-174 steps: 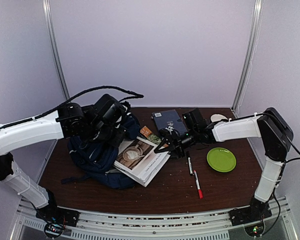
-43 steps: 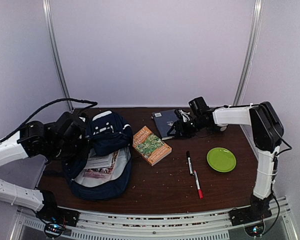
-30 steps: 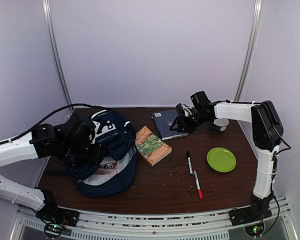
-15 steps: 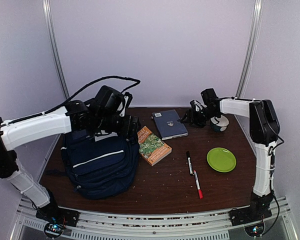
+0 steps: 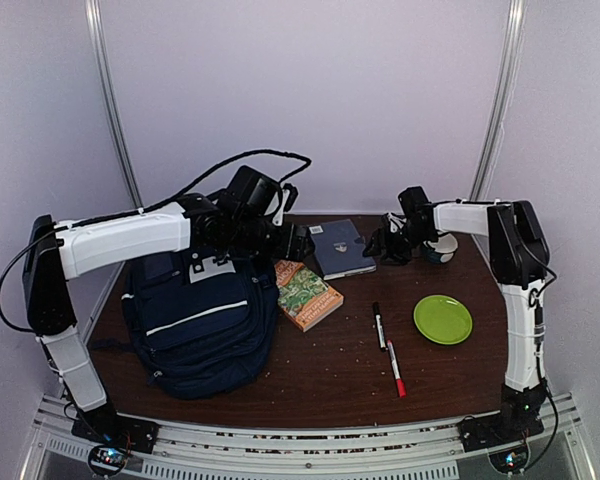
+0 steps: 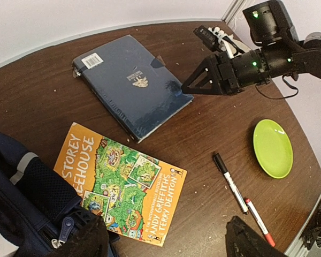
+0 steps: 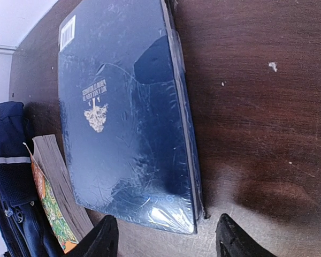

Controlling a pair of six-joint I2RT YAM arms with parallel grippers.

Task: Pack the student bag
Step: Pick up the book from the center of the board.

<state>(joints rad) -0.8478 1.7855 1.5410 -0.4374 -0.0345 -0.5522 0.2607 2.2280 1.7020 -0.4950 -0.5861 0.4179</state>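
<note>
Left gripper spread, empty, above the surface's far middle; right gripper spread beside the blue book. Student bag flat at the near-left corner. Left wrist: orange paperback just beside the bag. Right wrist: parted fingers near the blue book's corner.

I see a brown desk with scattered crumbs. Navy hardback lies flat at the back, orange-green paperback just beside its near-left corner. Black marker and red marker lie nearly end to end. Green plate sits to their right, small bowl behind it.
</note>
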